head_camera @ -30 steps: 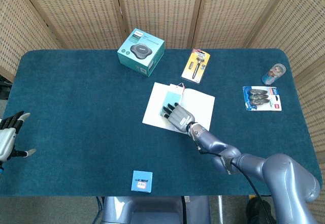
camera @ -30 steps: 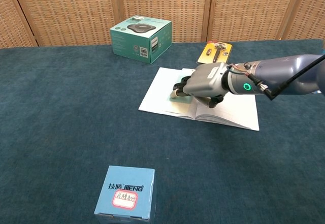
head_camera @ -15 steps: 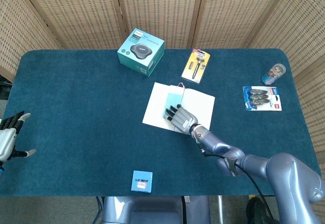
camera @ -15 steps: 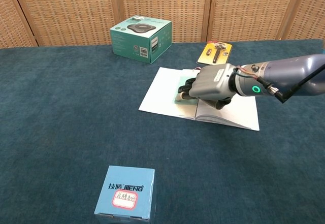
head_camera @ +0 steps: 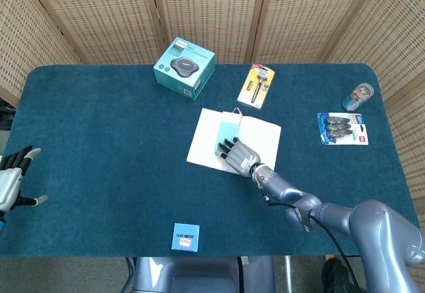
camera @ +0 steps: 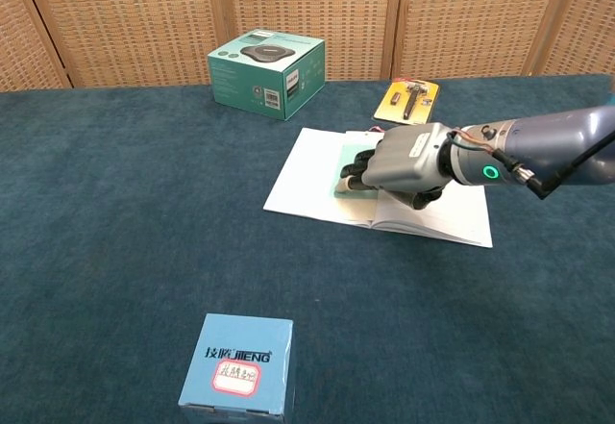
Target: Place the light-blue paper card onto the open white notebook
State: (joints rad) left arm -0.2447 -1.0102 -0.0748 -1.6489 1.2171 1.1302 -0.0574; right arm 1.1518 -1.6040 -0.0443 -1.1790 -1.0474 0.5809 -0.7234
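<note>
The light-blue paper card (head_camera: pixel 228 132) lies flat on the open white notebook (head_camera: pixel 205 142), on the left page just beside the spine, with its near end under the fingertips of the right hand (head_camera: pixel 240 155). That hand rests palm down over the notebook's middle, fingers stretched toward the card and slightly spread, touching it rather than gripping it; in the chest view the right hand (camera: pixel 406 160) hides most of the card (camera: pixel 344 180), so whether the fingers press on it I cannot tell. The notebook (camera: pixel 306 176) sits open on the dark teal surface (head_camera: pixel 106 153). Behind it stand a teal box (head_camera: pixel 184 67) and a yellow razor pack (head_camera: pixel 256 86); well off to the right lie a blister pack (head_camera: pixel 342 128) and a small jar (head_camera: pixel 358 96). A small blue box (camera: pixel 237 362) sits at the near edge. The left hand (head_camera: pixel 12 179) hovers at the far left edge, fingers apart, holding nothing.
</note>
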